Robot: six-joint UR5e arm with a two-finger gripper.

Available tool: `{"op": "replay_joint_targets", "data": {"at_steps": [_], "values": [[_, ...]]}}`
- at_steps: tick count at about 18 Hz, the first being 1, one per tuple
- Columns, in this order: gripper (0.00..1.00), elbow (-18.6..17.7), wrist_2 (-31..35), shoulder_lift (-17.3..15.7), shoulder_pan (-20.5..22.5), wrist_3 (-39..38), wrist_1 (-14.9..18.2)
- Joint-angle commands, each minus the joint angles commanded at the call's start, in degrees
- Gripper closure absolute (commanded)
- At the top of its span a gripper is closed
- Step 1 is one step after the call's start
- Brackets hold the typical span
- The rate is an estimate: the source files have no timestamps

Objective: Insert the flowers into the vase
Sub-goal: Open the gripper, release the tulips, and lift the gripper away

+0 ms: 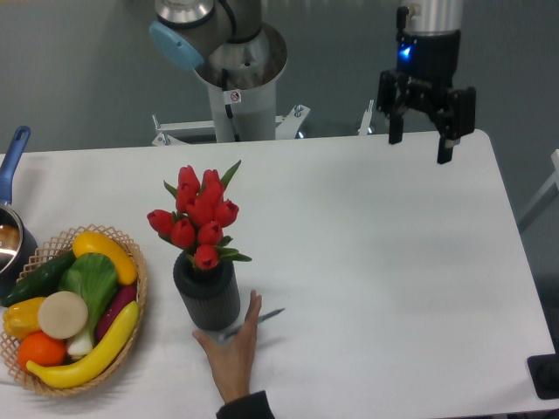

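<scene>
The flowers point(199, 216), a bunch of red tulips with green leaves, stand upright with their stems inside the vase point(208, 291), a dark grey ribbed cylinder on the white table point(393, 262). My gripper point(419, 131) hangs open and empty high over the table's far right edge, well away from the vase. Nothing is between its fingers.
A person's hand point(234, 349) reaches in from the front edge and touches the vase's base, holding a thin grey stick. A woven basket point(133, 323) of toy vegetables sits at the left. A blue-handled pot point(10, 209) is at the far left edge.
</scene>
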State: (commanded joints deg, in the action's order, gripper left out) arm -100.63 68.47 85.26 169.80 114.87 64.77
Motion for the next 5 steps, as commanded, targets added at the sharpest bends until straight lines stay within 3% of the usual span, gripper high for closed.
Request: {"op": "replay_joint_targets", "data": {"at_steps": [5], "values": [[0.0, -0.53, 0.0, -0.27, 0.18, 0.09, 0.01]]}}
